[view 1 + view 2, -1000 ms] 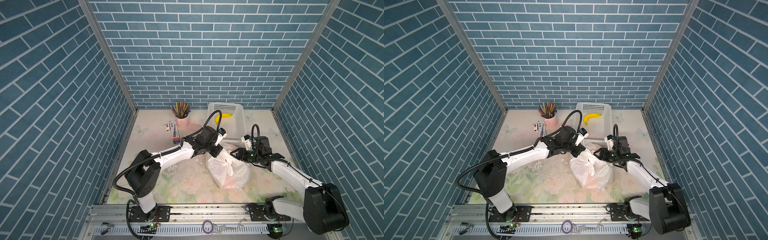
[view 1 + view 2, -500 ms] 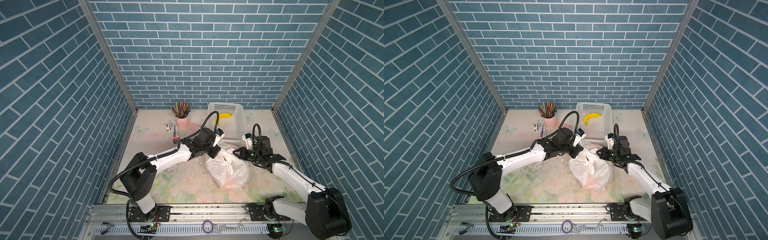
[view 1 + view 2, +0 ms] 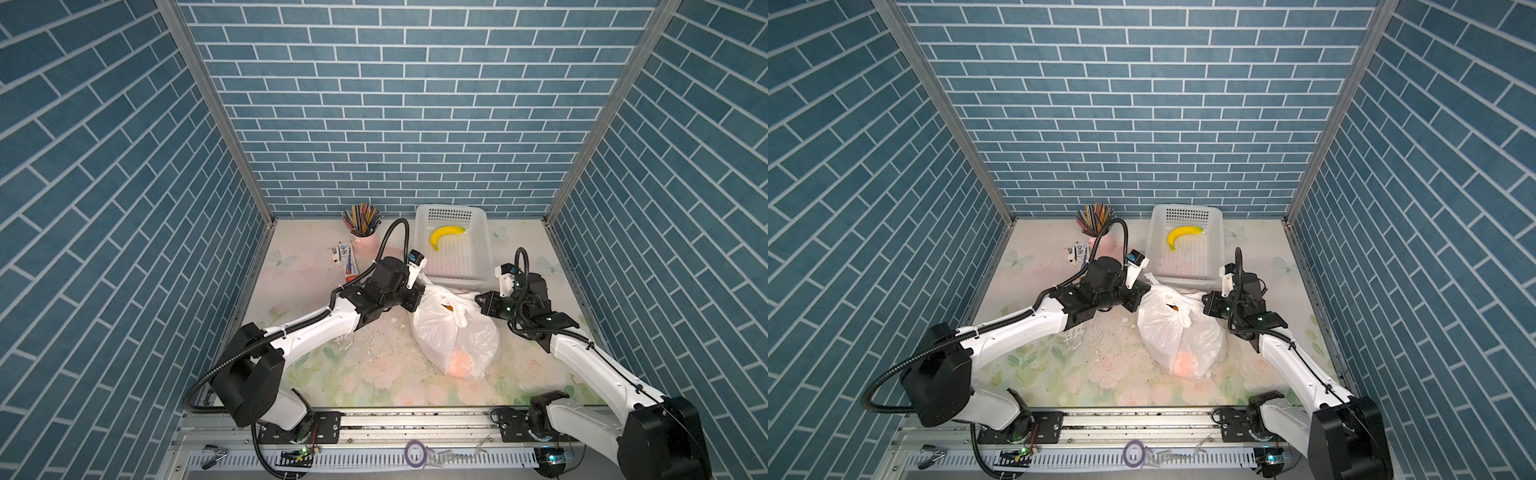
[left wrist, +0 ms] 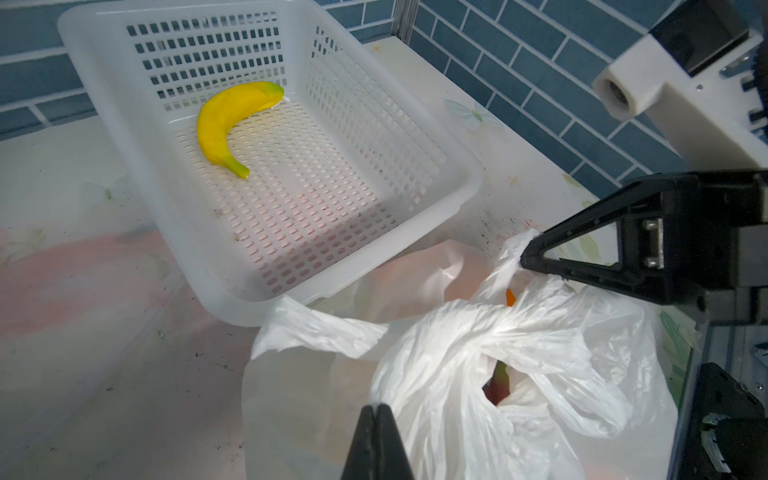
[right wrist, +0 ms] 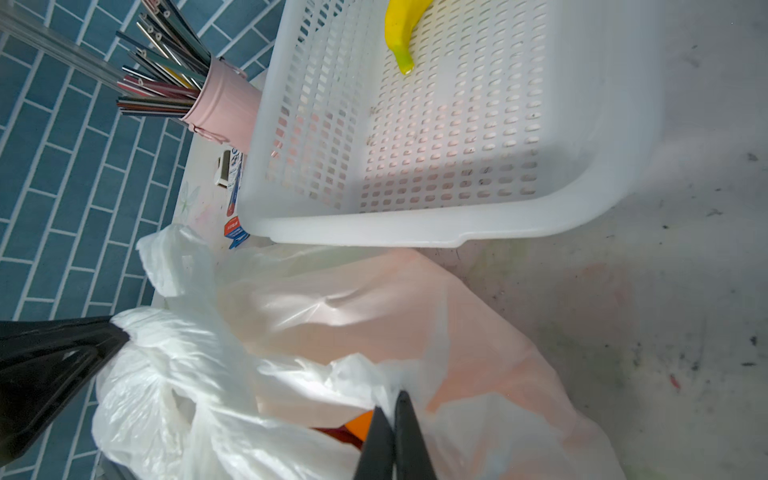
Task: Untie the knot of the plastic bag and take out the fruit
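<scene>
Plastic bag (image 3: 455,340), thin crinkly white semi-translucent film, lies on the floral tabletop (image 3: 299,299), just in front of the white perforated plastic basket (image 3: 484,249). Inside the bag is fruit (image 5: 360,424); orange and reddish shapes show through the film and a mouth gap. The basket holds one curved yellow banana (image 3: 445,236). A pink cup (image 3: 365,247) of coloured straws stands beside the basket. The knot (image 4: 494,328), a bunched twist of handle strips, sits on top of the bag. Left gripper (image 4: 378,409) and right gripper (image 5: 392,405), jaws pressed together, each pinch bag film on opposite sides of the knot.
</scene>
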Available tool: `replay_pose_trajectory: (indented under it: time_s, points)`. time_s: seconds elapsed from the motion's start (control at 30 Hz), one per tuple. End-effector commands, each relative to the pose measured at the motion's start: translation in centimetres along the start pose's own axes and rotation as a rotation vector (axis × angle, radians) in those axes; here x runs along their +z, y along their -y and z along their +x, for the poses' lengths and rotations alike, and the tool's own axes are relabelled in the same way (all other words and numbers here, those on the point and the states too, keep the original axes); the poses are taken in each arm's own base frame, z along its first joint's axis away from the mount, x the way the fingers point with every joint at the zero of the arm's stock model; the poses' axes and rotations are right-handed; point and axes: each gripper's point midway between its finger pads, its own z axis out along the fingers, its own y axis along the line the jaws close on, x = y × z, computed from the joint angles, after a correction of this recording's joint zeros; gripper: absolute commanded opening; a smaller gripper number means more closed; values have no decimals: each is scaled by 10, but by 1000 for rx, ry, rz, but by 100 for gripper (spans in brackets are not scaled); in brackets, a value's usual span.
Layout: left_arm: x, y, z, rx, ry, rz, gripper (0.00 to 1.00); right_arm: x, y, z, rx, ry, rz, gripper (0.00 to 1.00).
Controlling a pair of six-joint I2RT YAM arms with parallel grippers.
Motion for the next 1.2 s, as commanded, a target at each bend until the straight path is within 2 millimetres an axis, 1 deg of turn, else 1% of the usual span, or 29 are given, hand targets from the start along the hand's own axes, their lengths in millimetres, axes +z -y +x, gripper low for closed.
replay_pose_trajectory:
  time_s: [0.0, 0.23, 0.37, 0.4, 0.47, 0.5, 0.57, 0.6, 0.63, 0.7, 0.8, 0.9, 1.0, 1.1, 1.17]
  points:
    - [-13, -26, -12, -51, 71, -100, 0, -7, 32, 3, 57, 37, 153, 0]
    - [-30, -40, -20, -74, 142, -163, 0, -16, 51, 6, 73, 70, 233, 0]
    - [-35, -52, -19, -98, 157, -198, 0, -20, 56, 6, 71, 88, 252, 0]
    - [-35, -52, -19, -108, 158, -188, 0, -21, 56, 6, 70, 92, 251, 0]
    - [-36, -49, -22, -117, 165, -155, 0, -22, 49, 2, 55, 102, 219, 0]
    - [-36, -44, -24, -114, 172, -129, 0, -22, 42, 0, 26, 105, 187, 6]
    - [-37, -33, -31, -101, 187, -72, 16, -26, 28, -7, -15, 120, 129, 23]
    - [-38, -29, -35, -95, 194, -47, 22, -30, 21, -11, -32, 131, 107, 29]
    - [-39, -24, -39, -90, 201, -27, 27, -34, 15, -16, -48, 144, 91, 33]
    - [-41, -18, -47, -80, 215, 4, 35, -43, 8, -23, -77, 171, 87, 38]
    - [-41, -6, -57, -53, 210, 51, 48, -53, -2, -27, -139, 188, 88, 44]
    - [-33, 6, -59, 2, 151, 94, 54, -57, -18, -22, -191, 165, 42, 49]
    - [-19, 14, -55, 70, 56, 87, 57, -52, -30, -11, -222, 103, -11, 52]
    - [-3, 22, -49, 138, -38, 74, 62, -43, -30, 0, -231, 28, -24, 53]
    - [7, 23, -45, 170, -89, 54, 65, -36, -29, 6, -232, -18, -29, 54]
